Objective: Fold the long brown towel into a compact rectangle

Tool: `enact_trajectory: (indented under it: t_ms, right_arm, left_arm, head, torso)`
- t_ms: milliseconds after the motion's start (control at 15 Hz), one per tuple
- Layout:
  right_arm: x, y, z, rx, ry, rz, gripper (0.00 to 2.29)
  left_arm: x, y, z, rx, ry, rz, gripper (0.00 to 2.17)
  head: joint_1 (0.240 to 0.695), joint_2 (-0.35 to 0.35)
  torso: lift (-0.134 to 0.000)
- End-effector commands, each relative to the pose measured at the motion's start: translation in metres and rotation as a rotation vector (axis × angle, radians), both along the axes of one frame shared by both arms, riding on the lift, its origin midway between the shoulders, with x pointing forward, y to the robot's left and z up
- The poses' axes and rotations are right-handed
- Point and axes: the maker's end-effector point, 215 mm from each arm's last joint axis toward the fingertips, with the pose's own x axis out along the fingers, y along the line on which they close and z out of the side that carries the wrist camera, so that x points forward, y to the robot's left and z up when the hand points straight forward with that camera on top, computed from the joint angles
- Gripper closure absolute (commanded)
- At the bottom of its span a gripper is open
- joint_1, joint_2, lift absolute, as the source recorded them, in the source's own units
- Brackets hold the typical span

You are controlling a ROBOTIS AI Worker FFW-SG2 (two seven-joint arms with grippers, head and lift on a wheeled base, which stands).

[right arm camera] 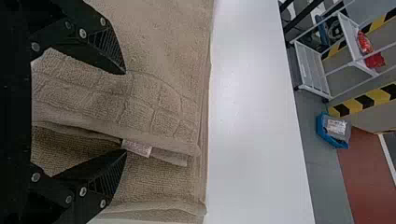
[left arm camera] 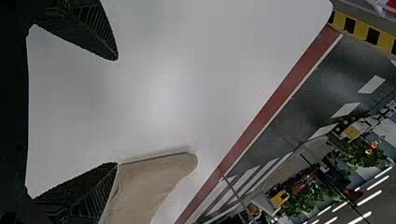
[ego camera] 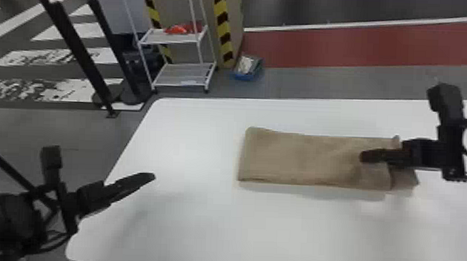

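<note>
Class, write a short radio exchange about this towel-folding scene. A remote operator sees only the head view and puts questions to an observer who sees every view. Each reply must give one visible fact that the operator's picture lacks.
Operator: I see the right hand over one end of the towel. Are its fingers closed?
Observer: No, the right wrist view shows them apart, with a folded edge between them.
Operator: Anything on the towel there that I can't make out?
Observer: Yes, a small pale label pokes out from under that folded edge.
Operator: And the left hand, off to the towel's left?
Observer: The left wrist view shows its two fingers wide apart.
</note>
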Motion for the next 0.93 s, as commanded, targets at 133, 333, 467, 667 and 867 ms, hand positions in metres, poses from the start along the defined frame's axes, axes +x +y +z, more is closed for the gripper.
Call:
enact_trajectory:
  t_ms: [133, 333, 467, 667, 867]
  right_arm:
    - [-0.001, 0.004, 0.000, 0.001, 0.002, 0.013, 0.59]
    - [-0.001, 0.001, 0.001, 0.008, 0.002, 0.009, 0.77]
    - [-0.002, -0.006, -0.001, 0.015, 0.004, -0.006, 1.00]
    - [-0.001, -0.016, 0.004, 0.036, -0.001, -0.034, 1.17]
    - [-0.004, -0.013, 0.015, 0.092, 0.004, -0.046, 1.17]
  left_arm:
    - [0.000, -0.002, -0.001, 0.001, 0.000, -0.003, 0.08]
    - [0.001, -0.001, -0.001, 0.005, -0.004, -0.004, 0.08]
    - [0.002, -0.001, -0.001, 0.005, -0.007, -0.004, 0.08]
    - [0.002, 0.000, -0.001, 0.010, -0.007, -0.005, 0.08]
    - [0.004, 0.003, 0.002, 0.015, -0.012, -0.005, 0.08]
  head:
    - [0.695, 0.244]
    - [0.695, 0.245]
    - [0.695, 0.244]
    - [0.695, 0.235]
    - [0.695, 0.227]
  torso:
    - [-0.124]
    - [-0.124]
    - [-0.124]
    - [-0.124]
    - [-0.124]
